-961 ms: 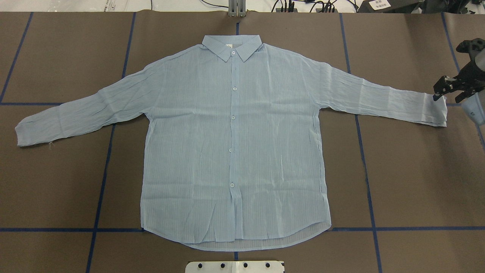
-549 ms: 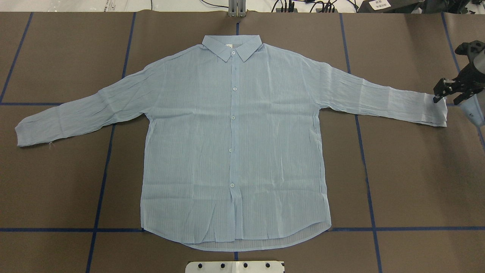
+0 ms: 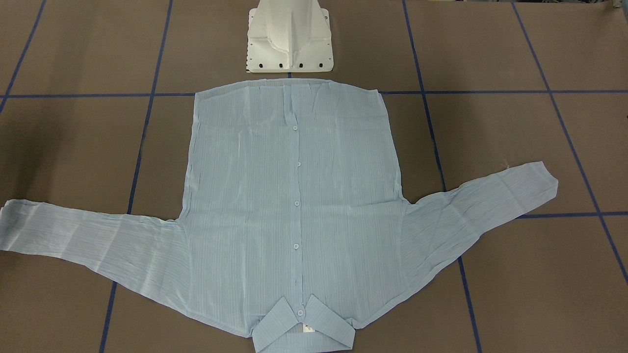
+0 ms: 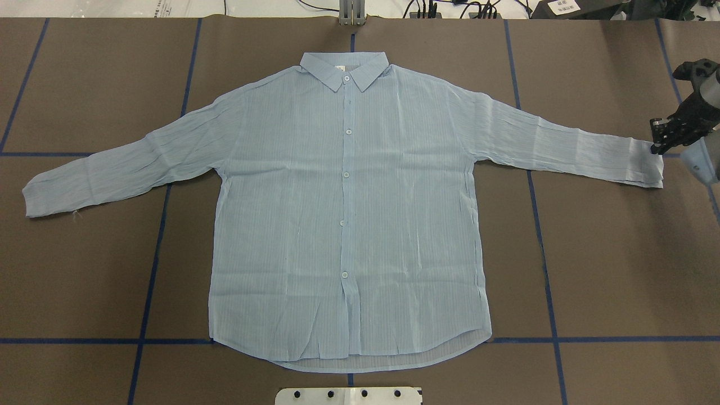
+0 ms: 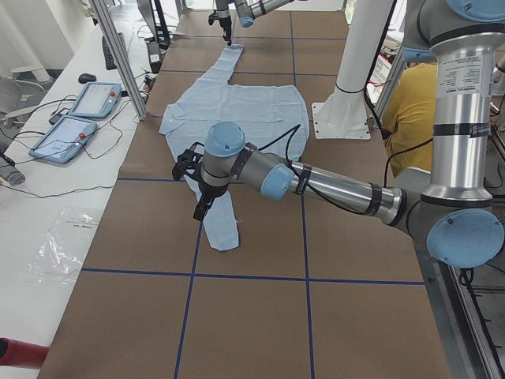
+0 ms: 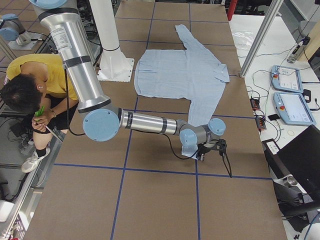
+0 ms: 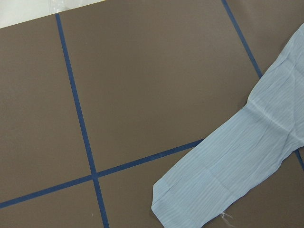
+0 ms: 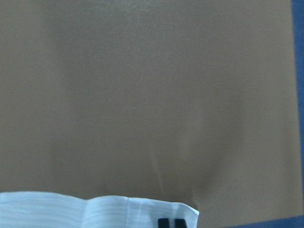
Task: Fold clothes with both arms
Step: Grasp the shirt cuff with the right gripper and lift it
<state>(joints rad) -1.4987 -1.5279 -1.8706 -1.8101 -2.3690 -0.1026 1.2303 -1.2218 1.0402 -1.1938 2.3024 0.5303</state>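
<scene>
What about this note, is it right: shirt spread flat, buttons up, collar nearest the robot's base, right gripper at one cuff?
Wrong on one point: the shirt has its hem, not its collar, nearest the white base, as the exterior front-facing view shows. Otherwise yes: spread flat, buttons up, right gripper at one cuff.

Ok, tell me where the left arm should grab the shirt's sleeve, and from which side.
On the shirt, I'd take the left sleeve's cuff, pinching its end edge from the outer side, from above. The sleeve lies flat and spread out, so only that free edge, bare table beyond, offers a lip. The left gripper is close by.
</scene>
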